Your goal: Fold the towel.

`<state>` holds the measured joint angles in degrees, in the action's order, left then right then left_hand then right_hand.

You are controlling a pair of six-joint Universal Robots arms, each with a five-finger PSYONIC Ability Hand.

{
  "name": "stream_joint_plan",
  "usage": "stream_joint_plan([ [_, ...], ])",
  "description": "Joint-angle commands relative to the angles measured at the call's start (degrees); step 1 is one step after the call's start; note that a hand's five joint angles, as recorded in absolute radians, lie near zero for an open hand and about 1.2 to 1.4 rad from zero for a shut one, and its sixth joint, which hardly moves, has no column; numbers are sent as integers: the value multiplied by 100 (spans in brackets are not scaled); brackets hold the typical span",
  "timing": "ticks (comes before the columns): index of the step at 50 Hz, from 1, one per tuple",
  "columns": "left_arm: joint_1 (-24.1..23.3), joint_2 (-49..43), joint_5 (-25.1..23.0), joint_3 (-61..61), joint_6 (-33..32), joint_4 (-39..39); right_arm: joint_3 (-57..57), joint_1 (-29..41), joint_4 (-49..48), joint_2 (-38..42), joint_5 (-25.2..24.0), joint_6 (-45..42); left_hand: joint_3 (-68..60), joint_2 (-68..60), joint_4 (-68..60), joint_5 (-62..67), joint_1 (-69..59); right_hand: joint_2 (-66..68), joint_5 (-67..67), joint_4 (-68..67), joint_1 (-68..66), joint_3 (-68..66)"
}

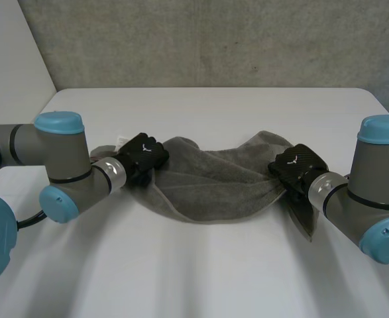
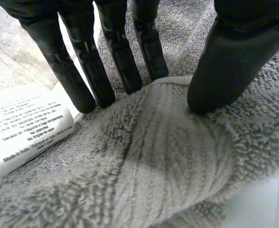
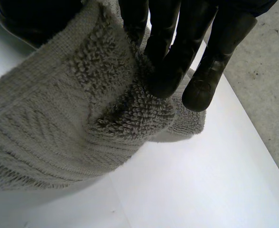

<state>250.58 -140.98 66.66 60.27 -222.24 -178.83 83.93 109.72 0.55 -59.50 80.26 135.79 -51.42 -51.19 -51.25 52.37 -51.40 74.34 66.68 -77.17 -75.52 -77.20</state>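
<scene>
The towel (image 1: 207, 185) was spread across the middle of the table (image 1: 201, 278), from left to right between the two hands. Its left end was under the partly open left hand (image 1: 143, 154), a fold lying between fingers (image 2: 115, 52) and thumb (image 2: 229, 61). A label (image 2: 27, 128) was seen on the towel just beside those fingers. The right end was gripped by the right hand (image 1: 293, 165), a corner hanging in front of it, under the right arm. A wall (image 1: 214, 40) was seen behind the table.
</scene>
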Motion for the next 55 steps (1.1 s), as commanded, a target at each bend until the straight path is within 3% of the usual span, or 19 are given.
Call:
stream_joint_plan([
  [1,61,9,-4,46,-39,6,0,14,-2,0,8,0,-283,-306,-300,-812,-284,566,332,-283,-448,-280],
  [4,61,18,5,46,-39,6,0,14,-2,0,8,-9,-876,-898,-892,-219,-877,566,332,-283,-448,-280],
  [6,61,71,144,55,-30,-11,0,14,-2,0,8,-9,-2749,-2771,-2765,1654,-2750,566,332,-283,-448,-280],
  [15,26,712,936,169,277,-178,-122,-65,-2,-201,34,61,-2858,-2881,-2875,1763,-2860,566,332,-283,-448,-280],
  [25,113,2801,1234,1152,2279,-1179,-509,-249,130,-1723,-36,360,-2858,-2881,-2875,1763,-2860,566,332,-283,-448,-280],
  [33,228,4007,1288,1873,2809,-1224,-1371,-513,1694,-2294,-731,641,-2858,-2881,-2875,1763,-2860,566,332,-283,-448,-280],
  [37,219,4052,1270,2102,2791,-1145,-1643,-645,2597,-2189,-1046,615,-2858,-2881,-2875,1763,-2860,566,332,-283,-448,-280],
  [44,167,3790,1270,2489,2747,-751,-1748,-733,2881,-1619,-1258,501,-2858,-2881,-2875,1763,-2860,566,332,-283,-448,-280],
  [51,193,2945,1270,1909,2580,-600,-2153,-531,2837,-844,-1117,202,-2858,-2881,-2875,1763,-2860,566,332,-283,-448,-280],
  [55,228,2498,1270,1147,2405,-661,-2871,-163,2374,-257,-732,219,-2858,-2881,-2875,1763,-2860,566,332,-283,-448,-280],
])
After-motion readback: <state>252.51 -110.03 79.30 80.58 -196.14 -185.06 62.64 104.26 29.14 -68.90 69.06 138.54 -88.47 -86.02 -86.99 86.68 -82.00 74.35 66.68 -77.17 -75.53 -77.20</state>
